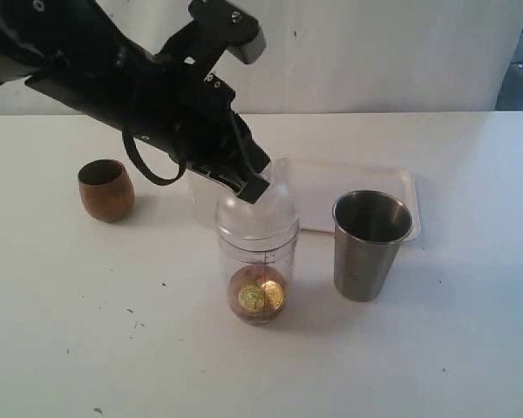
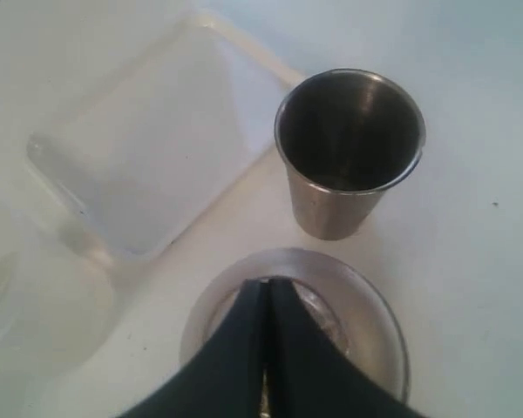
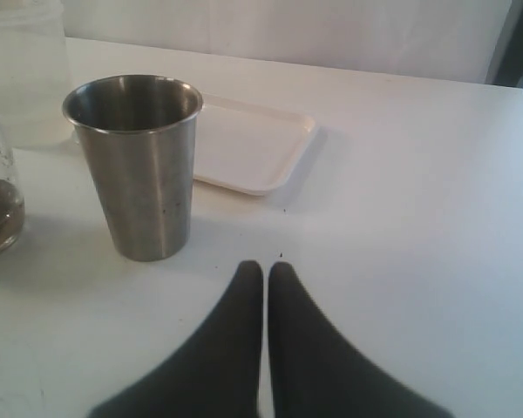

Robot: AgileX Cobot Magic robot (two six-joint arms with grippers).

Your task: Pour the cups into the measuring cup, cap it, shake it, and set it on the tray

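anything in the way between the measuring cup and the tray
Nothing visible blocks it: the tray lies just behind the measuring cup. The steel tumbler stands in front of the tray's right end, beside the route, not across it.

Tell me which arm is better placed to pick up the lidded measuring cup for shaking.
Probably the left. The left end effector, shut, is at the domed lid of the measuring cup; the right end effector, also shut, has the steel tumbler between it and that cup.
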